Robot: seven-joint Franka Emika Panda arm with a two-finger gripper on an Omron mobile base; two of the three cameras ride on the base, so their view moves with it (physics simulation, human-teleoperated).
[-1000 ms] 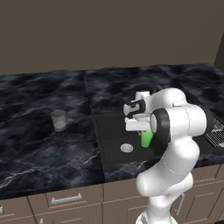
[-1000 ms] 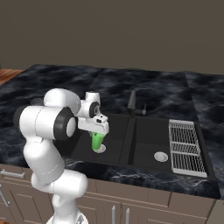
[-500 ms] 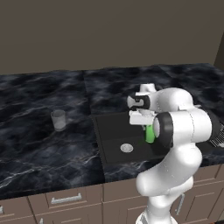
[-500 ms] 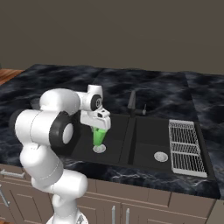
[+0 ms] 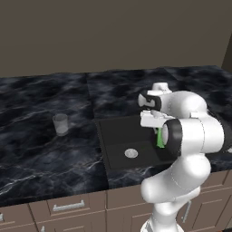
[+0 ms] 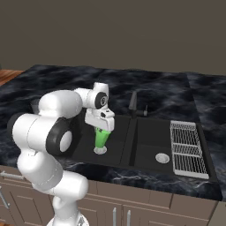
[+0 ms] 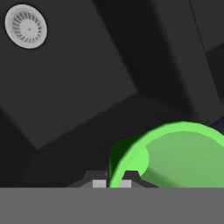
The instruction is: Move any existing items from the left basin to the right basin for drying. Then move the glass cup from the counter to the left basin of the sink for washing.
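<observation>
Sink (image 6: 132,145) basins, matte black, are sunk in the black marble worktop (image 5: 41,149), and the pincer (image 6: 102,130) hangs above the left basin (image 6: 88,143). Beyond the divider, away from the pincer toward the silver wire rack (image 6: 189,149), lies the right basin (image 6: 152,143) with its own drain disc (image 6: 162,157). Off to one side of the pincer sits the left basin's round silver drain (image 6: 100,150). Clenched on the wall of a bright green cup-shaped item (image 6: 102,138), the pincer holds it lifted clear of the basin floor; the hand view shows the two finger tips (image 7: 99,183) pressed on either side of its rim. Well off to the pincer's left, the clear glass cup (image 5: 60,124) stands upright on the worktop, apart from the sink.
</observation>
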